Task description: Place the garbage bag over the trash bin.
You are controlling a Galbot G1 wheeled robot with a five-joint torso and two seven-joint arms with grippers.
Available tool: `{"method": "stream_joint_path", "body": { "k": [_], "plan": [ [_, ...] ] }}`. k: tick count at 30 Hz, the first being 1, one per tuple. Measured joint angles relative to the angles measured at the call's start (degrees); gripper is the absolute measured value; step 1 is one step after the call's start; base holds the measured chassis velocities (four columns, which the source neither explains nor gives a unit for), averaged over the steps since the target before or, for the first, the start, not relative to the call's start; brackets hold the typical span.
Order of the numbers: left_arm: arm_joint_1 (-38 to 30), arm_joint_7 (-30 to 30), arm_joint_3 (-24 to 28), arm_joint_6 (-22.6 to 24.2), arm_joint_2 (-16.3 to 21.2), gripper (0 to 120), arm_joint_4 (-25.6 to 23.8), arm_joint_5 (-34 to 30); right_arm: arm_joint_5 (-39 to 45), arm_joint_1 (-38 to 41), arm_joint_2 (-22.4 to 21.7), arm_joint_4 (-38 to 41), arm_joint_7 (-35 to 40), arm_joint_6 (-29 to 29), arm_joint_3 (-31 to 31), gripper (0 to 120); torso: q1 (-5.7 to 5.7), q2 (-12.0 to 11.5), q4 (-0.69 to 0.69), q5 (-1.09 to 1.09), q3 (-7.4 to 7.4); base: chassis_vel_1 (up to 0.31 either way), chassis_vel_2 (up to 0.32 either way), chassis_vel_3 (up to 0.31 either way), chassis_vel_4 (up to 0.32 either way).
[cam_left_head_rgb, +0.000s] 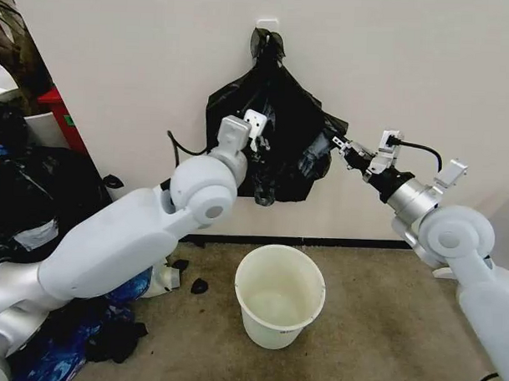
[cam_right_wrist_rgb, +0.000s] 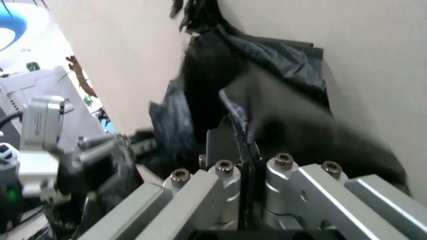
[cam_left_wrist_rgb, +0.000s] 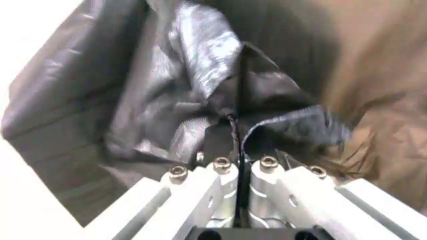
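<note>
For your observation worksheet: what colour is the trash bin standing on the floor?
White: the trash bin is a plain, off-white bucket, clearest in the head view.

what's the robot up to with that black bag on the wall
Both arms are raised to the garbage bag, which hangs from a hook on the wall. The left hand is pinched shut on the film near the bag's middle, and the right hand is shut on its right edge, pulling it outward. The trash bin stands open and unlined on the floor below, so the bag is not over it yet.
</note>
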Motion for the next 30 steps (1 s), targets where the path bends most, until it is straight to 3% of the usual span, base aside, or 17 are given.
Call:
{"method": "stream_joint_path", "body": {
  "k": [4, 12, 14, 16, 19, 21, 25, 30],
  "plan": [
    [3.57, 2.34, -4.67, -1.8, 2.59, 0, -2.24, -1.19, -0.06, -2.75, -0.71, 1.79, 0.3, 0.02, 0.65, 0, 0.0, 0.0, -0.01, -0.01, 0.0, 0.0, 0.0, 0.0, 0.0],
    [21.2, 10.0, -18.29, -6.53, 10.5, 0, -10.57, -0.74, -0.03, -9.42, -0.66, 7.52, 2.28, 0.32, 2.79, 0, 0.0, 0.0, 0.02, -0.04, 0.0, 0.0, 0.0, 0.0, 0.0],
    [29.32, 11.99, -23.26, -8.74, 13.91, 0, -15.08, 1.08, -0.17, -12.76, -0.06, 10.93, 3.09, 0.65, 4.07, 0, 0.0, 0.0, 0.03, 0.0, -0.01, 0.0, 0.0, 0.0, 0.0],
    [36.0, 14.03, -24.88, -11.19, 16.2, 0, -18.29, 2.71, 0.17, -15.31, 0.34, 14.37, 4.14, 0.79, 5.61, 0, 0.0, 0.0, 0.03, -0.01, -0.01, 0.0, 0.0, 0.0, 0.0],
    [40.98, 16.63, -26.44, -13.81, 17.67, 0, -20.46, 4.04, 1.25, -17.16, 0.39, 17.27, 5.32, 0.79, 7.26, 0, -0.01, 0.0, 0.01, -0.04, -0.01, 0.0, 0.0, 0.0, 0.0],
    [46.31, 21.18, -29.47, -19.07, 18.77, 0, -22.16, 4.84, 3.34, -19.06, -0.03, 20.25, 6.37, 0.68, 9.84, 0, -0.01, 0.0, 0.01, 0.01, -0.01, 0.0, 0.0, 0.0, 0.0],
    [49.15, 25.15, -31.1, -25.57, 19.3, 0, -23.34, 1.9, 7.69, -20.9, -1.12, 24.13, 8.87, 0.62, 13.82, 0, -0.01, 0.0, 0.0, -0.02, -0.01, 0.0, 0.0, 0.0, 0.0],
    [47.4, 24.98, -31.79, -26.98, 20.91, 0, -25.51, -2.31, 12.68, -23.14, -2.81, 24.52, 11.09, 0.49, 20.51, 0, -0.01, 0.0, 0.0, 0.01, 0.0, 0.0, 0.0, 0.0, 0.0]
  ]
}}
